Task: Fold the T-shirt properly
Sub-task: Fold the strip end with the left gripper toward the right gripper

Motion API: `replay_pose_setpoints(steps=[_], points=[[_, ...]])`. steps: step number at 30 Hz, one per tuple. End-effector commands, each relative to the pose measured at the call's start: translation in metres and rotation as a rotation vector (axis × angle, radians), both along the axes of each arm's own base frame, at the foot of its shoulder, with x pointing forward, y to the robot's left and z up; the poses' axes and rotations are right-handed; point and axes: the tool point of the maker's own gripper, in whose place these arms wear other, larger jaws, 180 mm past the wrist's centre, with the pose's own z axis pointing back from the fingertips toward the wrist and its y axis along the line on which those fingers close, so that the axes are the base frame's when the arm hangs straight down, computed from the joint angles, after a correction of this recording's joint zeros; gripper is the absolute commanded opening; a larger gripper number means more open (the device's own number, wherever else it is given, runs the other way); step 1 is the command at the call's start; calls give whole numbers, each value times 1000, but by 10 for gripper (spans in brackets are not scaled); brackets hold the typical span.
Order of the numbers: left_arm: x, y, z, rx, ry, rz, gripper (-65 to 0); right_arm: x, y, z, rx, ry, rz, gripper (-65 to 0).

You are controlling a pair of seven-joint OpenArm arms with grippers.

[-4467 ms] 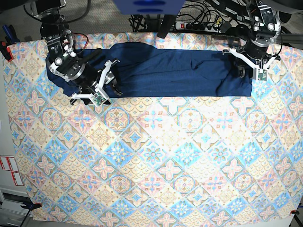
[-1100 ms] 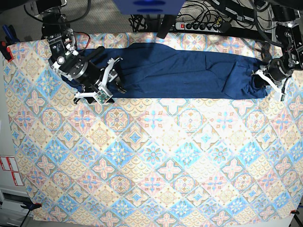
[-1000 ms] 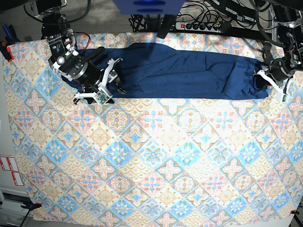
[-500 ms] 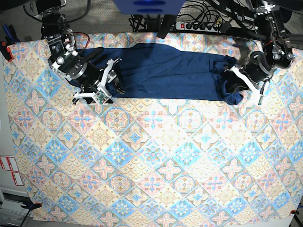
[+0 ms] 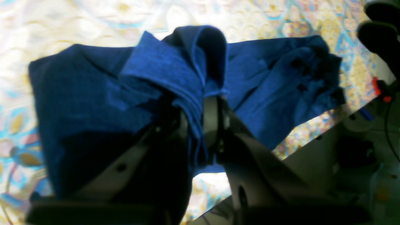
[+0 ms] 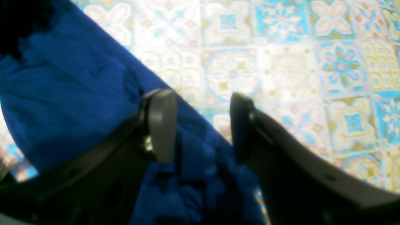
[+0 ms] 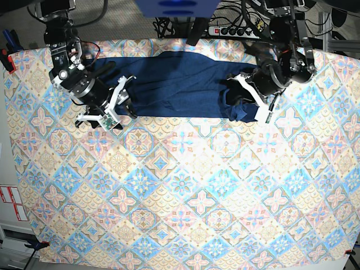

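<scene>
The dark blue T-shirt (image 7: pixel 180 84) lies stretched along the far side of the patterned cloth (image 7: pixel 180 185). Its right end is bunched and lifted. My left gripper (image 7: pixel 243 104) is shut on that bunched end. In the left wrist view the fingers (image 5: pixel 212 125) pinch a thick fold of the T-shirt (image 5: pixel 93 93). My right gripper (image 7: pixel 121 102) is open at the shirt's left end, near its front edge. In the right wrist view the gripper (image 6: pixel 200 125) has its jaws apart, straddling the edge of the T-shirt (image 6: pixel 62 93), with nothing held.
The patterned cloth (image 6: pixel 281 62) covers the whole table. A power strip and cables (image 7: pixel 236 28) lie behind the far edge. A red clamp (image 7: pixel 5 56) sits at the left edge. The blue mount (image 7: pixel 177 8) stands at the back centre.
My left gripper has carried the shirt's right end further left, bunching it over the body. My right gripper has shifted slightly left and stays open.
</scene>
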Motion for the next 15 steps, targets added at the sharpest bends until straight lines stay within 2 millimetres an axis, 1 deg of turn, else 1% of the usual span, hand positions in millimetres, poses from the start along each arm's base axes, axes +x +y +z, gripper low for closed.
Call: replay_pose_setpoints(steps=[1, 4, 7, 9, 12, 15], points=[[6, -1, 5, -15, -26, 7, -650, 8, -3, 15, 13, -52, -5, -387], [12, -8, -4, -51, 2, 18, -650, 12, -11, 17, 6, -61, -26, -387], [13, -12, -13, -71, 29, 21, -650, 6, -21, 13, -3, -46, -52, -387], [10, -25, -21, -88, 58, -15, -650, 4, -29, 11, -10, -39, -73, -387], [11, -41, -29, -110, 85, -60, -650, 5, -37, 13, -17, -45, -94, -387], [12, -57, -30, -125, 95, -106, -650, 6, -40, 14, -20, -48, -102, -387]])
